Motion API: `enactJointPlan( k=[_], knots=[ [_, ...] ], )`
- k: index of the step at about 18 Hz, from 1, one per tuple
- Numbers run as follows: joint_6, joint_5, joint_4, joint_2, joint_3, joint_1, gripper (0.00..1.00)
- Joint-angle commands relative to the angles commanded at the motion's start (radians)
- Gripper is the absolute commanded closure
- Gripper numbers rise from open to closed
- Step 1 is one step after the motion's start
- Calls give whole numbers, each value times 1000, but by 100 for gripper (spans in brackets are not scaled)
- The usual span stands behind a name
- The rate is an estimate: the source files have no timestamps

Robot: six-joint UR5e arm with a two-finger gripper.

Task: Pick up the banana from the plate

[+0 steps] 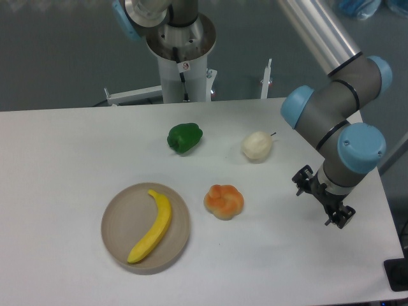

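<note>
The banana is long, curved and bright yellow. It lies diagonally across the round tan plate at the front left of the white table. My gripper is a small black part under the arm's wrist at the far right of the table, well away from the plate and banana. Its fingers are seen edge-on, and they are open. Nothing shows between them.
An orange-yellow bun-like lump sits just right of the plate. A green pepper and a pale round fruit lie further back. The robot's base column stands behind the table's far edge.
</note>
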Motion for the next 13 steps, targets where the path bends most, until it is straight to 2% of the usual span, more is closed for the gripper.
enactJointPlan(
  k=[7,11,13],
  knots=[
    [-21,-14,-8,2,11,-18,0],
    [-173,-15,-9,0,9,-93,0],
    [-306,-17,-14,9,-3,-170,0]
  ],
)
